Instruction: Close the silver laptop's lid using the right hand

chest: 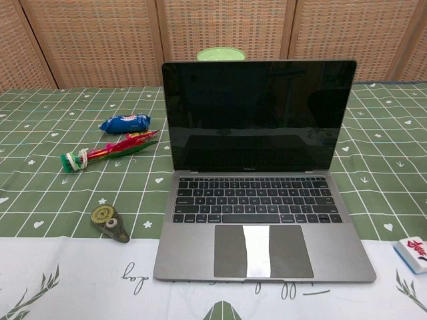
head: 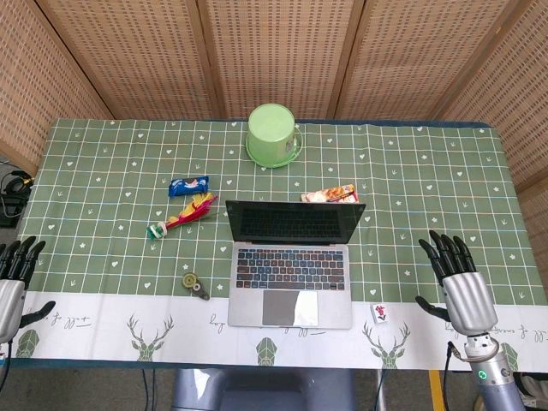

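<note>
The silver laptop lies open at the front middle of the table, its dark screen upright and facing me. My right hand hovers near the table's front right edge, fingers spread and empty, well to the right of the laptop. My left hand hovers at the front left edge, fingers apart, holding nothing. Neither hand shows in the chest view.
A green cup on a saucer stands behind the laptop. A snack packet lies just behind the screen. A blue packet, a feathered toy and a tape dispenser lie left. A mahjong tile sits right of the laptop.
</note>
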### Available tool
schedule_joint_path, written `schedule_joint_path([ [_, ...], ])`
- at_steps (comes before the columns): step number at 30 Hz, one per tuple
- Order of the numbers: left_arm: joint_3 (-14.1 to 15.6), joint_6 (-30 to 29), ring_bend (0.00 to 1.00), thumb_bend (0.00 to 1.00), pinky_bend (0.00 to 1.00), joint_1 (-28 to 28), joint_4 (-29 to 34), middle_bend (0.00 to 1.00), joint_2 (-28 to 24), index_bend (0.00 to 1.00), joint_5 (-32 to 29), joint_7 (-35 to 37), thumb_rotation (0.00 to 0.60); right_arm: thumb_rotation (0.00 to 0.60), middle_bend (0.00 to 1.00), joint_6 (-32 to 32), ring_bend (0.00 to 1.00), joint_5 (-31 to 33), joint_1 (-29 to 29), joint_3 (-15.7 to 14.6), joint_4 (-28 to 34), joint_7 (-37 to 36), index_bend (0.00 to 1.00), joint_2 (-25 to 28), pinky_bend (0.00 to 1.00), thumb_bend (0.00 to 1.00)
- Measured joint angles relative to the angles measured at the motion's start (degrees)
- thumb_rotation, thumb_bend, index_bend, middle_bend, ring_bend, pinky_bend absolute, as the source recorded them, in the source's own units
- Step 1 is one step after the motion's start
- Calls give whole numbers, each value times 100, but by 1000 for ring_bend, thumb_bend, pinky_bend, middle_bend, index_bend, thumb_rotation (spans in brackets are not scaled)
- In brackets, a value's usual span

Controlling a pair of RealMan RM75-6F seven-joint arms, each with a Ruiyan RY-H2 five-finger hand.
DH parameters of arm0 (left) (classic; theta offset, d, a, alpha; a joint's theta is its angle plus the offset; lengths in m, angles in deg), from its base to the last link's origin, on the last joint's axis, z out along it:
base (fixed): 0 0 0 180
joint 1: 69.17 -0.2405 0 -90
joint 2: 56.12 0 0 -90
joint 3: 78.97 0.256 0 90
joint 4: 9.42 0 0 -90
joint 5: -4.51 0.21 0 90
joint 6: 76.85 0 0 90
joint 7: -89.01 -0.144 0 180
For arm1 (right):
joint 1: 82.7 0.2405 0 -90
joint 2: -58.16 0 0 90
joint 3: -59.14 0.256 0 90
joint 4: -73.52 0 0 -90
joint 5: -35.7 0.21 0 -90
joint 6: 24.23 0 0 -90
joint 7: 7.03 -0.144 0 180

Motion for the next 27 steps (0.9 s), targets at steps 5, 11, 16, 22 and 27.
schedule_joint_path([
  [5, 7, -12, 0, 49, 0, -5, 7, 0, -4, 0, 14, -17, 600, 600, 0, 4, 0, -4, -4, -5, 5, -6, 47, 3, 0, 193],
  [11, 4, -52, 0, 48, 0, -16, 34, 0, -12, 0, 33, -31, 600, 600, 0, 31, 0, -20, -11, -5, 34, -47, 48, 21, 0, 194],
  [16, 8, -39, 0, 48, 0, -6, 40, 0, -14, 0, 50, -35, 600, 600, 0, 4, 0, -4, -2, -2, 49, -120, 47, 34, 0, 194],
  [22, 4, -28, 0, 49, 0, -4, 38, 0, -12, 0, 31, -33, 600, 600, 0, -27, 0, -2, 9, -15, 56, -192, 48, 42, 0, 194],
  [27, 2, -29, 0, 49, 0, -8, 43, 0, -13, 0, 21, -38, 600, 600, 0, -42, 0, 3, 19, -13, 48, -245, 48, 42, 0, 193],
])
